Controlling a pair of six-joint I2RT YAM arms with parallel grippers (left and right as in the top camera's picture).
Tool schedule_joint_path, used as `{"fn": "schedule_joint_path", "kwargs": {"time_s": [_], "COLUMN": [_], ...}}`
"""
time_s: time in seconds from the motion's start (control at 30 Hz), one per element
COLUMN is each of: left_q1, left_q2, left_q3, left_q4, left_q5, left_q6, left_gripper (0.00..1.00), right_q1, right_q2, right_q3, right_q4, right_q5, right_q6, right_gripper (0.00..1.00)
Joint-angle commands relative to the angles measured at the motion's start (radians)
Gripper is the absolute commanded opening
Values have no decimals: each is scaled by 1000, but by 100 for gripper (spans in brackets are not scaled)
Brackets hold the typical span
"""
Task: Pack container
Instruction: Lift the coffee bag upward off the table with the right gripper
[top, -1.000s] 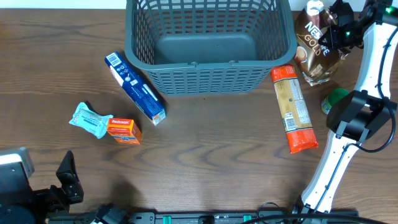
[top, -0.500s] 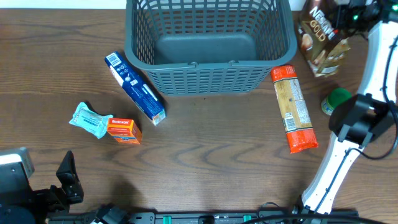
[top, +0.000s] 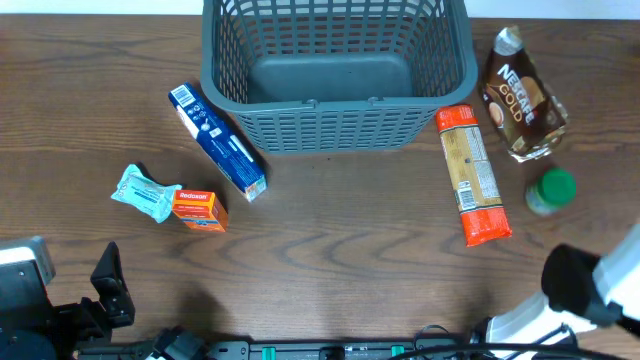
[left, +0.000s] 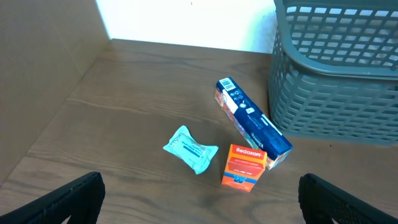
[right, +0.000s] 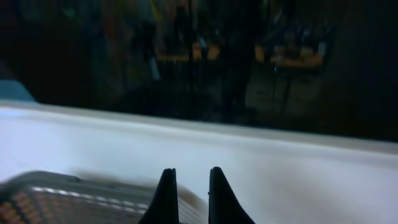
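Right hand (right: 191, 172), closed, wrist view only

Wooden table (top: 340, 260). Left half: long blue box (top: 217, 141) lying diagonally, with an orange Redoxon box (top: 198, 210) just beside a pale teal packet (top: 145, 192) nearer the front edge. Right half: long orange-ended pack (top: 472, 175) lying lengthwise; toward the right edge, a brown Nescafé Gold pouch (top: 524, 95) and a green-capped jar (top: 552, 190).

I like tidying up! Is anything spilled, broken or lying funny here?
Nothing is spilled or broken. The container is empty. The blue box lies slanted near its front left corner, and the coffee pouch lies flat on the table to its right.
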Motion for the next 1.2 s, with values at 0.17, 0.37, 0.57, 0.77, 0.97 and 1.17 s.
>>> {"fn": "schedule_joint_path", "kwargs": {"time_s": [0.17,0.37,0.57,0.77,0.97,1.17], "left_q1": [-1,-1,-1,-1,-1,-1], "left_q2": [9,9,9,9,9,9], "left_q3": [7,7,7,7,7,7], "left_q4": [-3,-3,-3,-3,-3,-3], "left_q5": [-8,-8,-8,-8,-8,-8], "left_q6": [-9,-9,-9,-9,-9,-9], "left_gripper": [99,99,99,99,99,99], "right_q1": [6,-4,-45,-67,-67,-67], "right_q2": [62,98,213,333,453,566], "right_q3": [-26,-26,-27,-28,-28,-28], "right_q4": [-154,-338,-488,-560,-574,-605], "right_q5": [52,258,270,309,363,351], "right_q6": [-6,-102,-194,-245,-278,-278], "right_gripper": [1,97,99,99,99,99]}}
